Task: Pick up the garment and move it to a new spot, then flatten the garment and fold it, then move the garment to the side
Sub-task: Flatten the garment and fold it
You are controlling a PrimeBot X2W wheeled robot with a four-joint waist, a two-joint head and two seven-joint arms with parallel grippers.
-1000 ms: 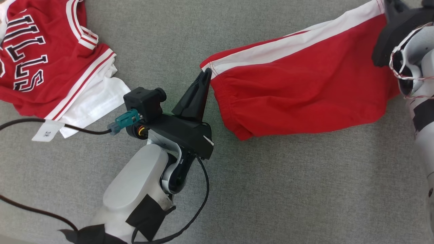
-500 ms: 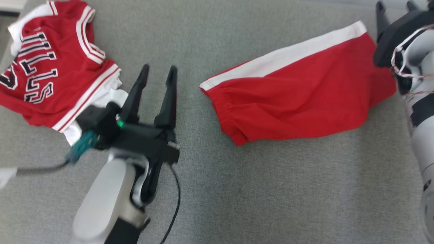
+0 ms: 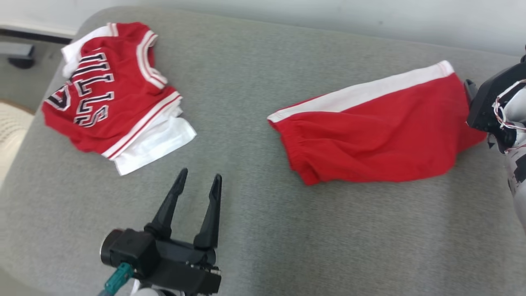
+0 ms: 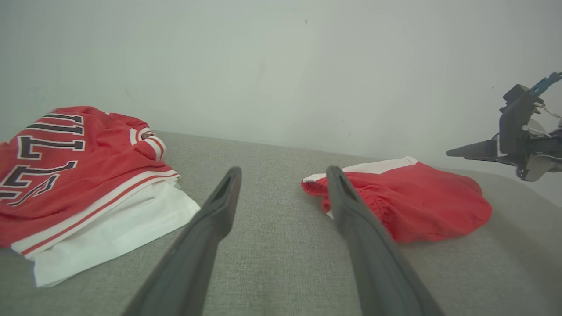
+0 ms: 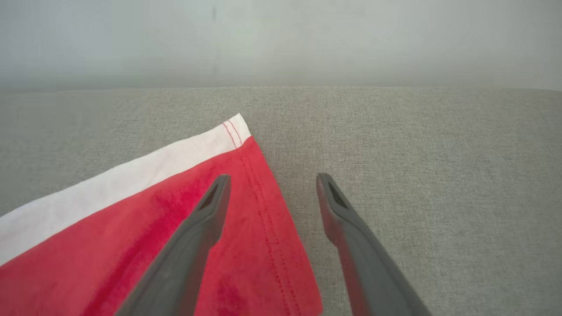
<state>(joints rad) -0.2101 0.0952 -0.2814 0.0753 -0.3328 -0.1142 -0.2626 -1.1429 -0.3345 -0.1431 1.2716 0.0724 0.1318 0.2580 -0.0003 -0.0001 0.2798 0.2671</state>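
As the red white-striped cotton shorts (image 3: 370, 139) lie free on the grey fabric bench (image 3: 254, 238), seemingly awaiting flattening, the left gripper (image 3: 200, 174) and right gripper (image 5: 272, 177) both stand open, empty.

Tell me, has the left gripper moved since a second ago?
Yes. The left gripper, shut at the left end of the red shorts before, now stands open and clear of them, drawn back toward the robot and nearer the jersey.

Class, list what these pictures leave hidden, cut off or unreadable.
- Red-and-white lettered jersey: head view, folds hide part of its lettering; left wrist view, left edge cuts it.
- Red shorts with white stripe: head view, right gripper covers one corner.
- Left gripper: head view, bottom edge cuts its arm.
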